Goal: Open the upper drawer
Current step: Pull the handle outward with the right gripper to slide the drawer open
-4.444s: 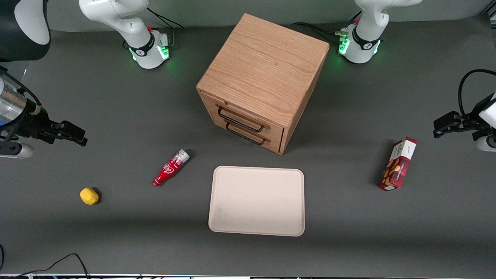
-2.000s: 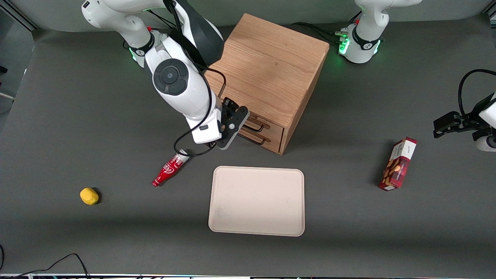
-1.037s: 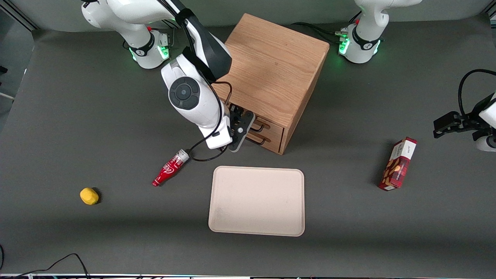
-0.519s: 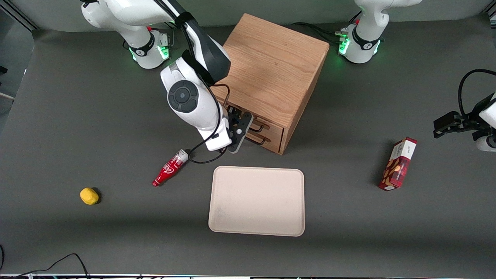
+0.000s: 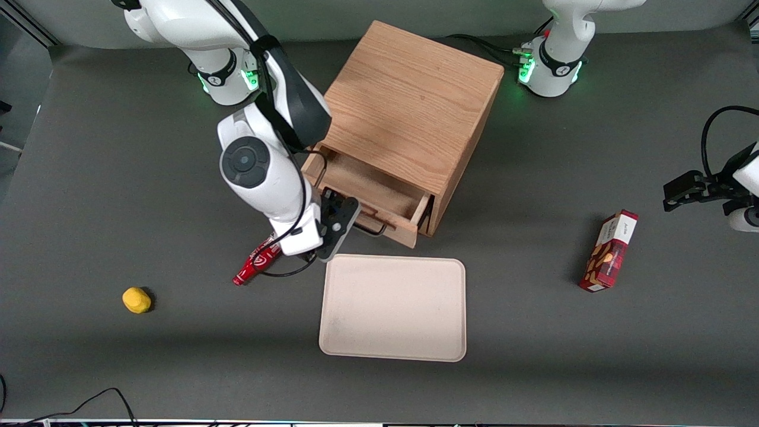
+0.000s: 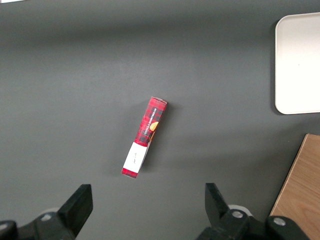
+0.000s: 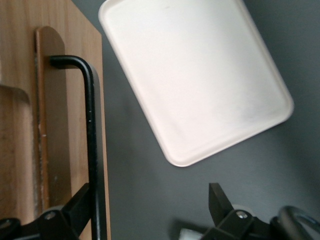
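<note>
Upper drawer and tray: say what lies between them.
Front view: only a narrow strip of bare table. The open end effector sits at the handle of the upper drawer.

We see the upper drawer (image 5: 372, 198) pulled partly out of the cabinet (image 5: 409, 112), its bare wooden inside showing. Our gripper (image 5: 348, 220) sits at the drawer's front by the black handle (image 5: 372, 228), just above the tray (image 5: 394, 307) edge. A red bottle (image 5: 256, 264) lies partly under the wrist, a yellow ball (image 5: 136, 300) well apart from it. A red box (image 5: 609, 251) stands toward the parked arm's end.
</note>
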Controlling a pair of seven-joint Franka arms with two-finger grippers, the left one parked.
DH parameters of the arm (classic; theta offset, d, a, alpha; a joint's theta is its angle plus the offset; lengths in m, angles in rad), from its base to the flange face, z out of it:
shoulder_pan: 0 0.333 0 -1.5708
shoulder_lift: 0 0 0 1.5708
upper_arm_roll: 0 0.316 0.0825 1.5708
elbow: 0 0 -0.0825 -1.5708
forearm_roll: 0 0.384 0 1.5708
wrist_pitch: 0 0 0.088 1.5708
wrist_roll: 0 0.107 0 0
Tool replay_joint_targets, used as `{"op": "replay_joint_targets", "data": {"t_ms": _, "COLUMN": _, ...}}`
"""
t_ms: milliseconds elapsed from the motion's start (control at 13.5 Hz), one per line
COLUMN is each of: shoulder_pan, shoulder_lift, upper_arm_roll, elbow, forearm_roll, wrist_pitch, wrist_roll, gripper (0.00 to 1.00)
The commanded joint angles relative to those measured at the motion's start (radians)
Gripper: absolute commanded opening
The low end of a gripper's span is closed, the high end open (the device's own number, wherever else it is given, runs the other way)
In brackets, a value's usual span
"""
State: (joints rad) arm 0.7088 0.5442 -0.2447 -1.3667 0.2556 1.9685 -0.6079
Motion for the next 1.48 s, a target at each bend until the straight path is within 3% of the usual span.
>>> {"op": "replay_joint_targets", "data": {"t_ms": 0, "shoulder_pan": -0.029, "shoulder_lift": 0.057, "upper_arm_roll": -0.018, "elbow": 0.08, "forearm_roll": -0.009, "wrist_pitch": 0.038, "wrist_roll": -0.016, "gripper": 1.0}}
{"op": "replay_joint_targets", "data": {"t_ms": 815, "shoulder_pan": -0.156, "shoulder_lift": 0.105, "upper_arm_roll": -0.021, "elbow": 0.147, "forearm_roll": -0.007, "wrist_pitch": 0.199, "wrist_roll": -0.046, "gripper": 1.0}}
{"op": "replay_joint_targets", "data": {"t_ms": 1185, "shoulder_pan": -0.169, "shoulder_lift": 0.1, "upper_arm_roll": -0.016, "elbow": 0.141, "forearm_roll": 0.011, "wrist_pitch": 0.213, "wrist_roll": -0.027, "gripper": 1.0}}
{"op": "replay_joint_targets", "data": {"t_ms": 1407, "shoulder_pan": -0.157, "shoulder_lift": 0.085, "upper_arm_roll": -0.011, "elbow": 0.092, "forearm_roll": 0.12, "wrist_pitch": 0.205, "wrist_roll": -0.02, "gripper": 1.0}}
